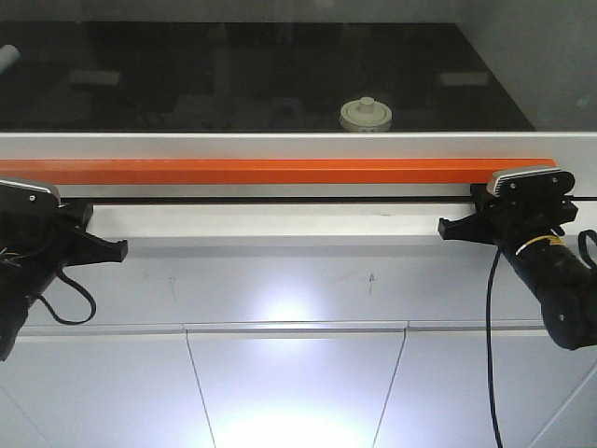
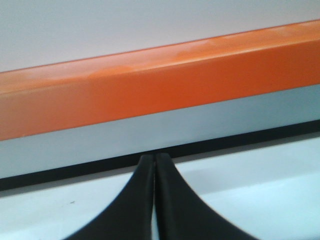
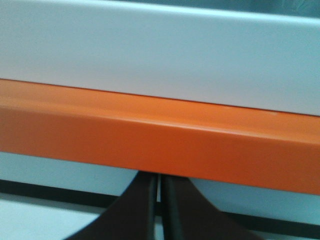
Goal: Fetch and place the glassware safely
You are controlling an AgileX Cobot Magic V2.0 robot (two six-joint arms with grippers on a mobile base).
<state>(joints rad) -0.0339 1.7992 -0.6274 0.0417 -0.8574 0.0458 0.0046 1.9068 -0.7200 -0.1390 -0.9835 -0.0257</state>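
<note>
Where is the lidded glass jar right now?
In the front view, the jar sits on the dark surface beyond the orange bar, slightly right of centre, nearer the right hand.

A dark glossy glass pane (image 1: 187,65) fills the top above a white frame (image 1: 187,147), an orange bar (image 1: 280,172) runs across just beneath, then a white ledge (image 1: 280,222) and pale cabinet panels (image 1: 294,392) catching a bright glare (image 1: 284,313), with a grey wall (image 1: 560,56) at the right.
</note>
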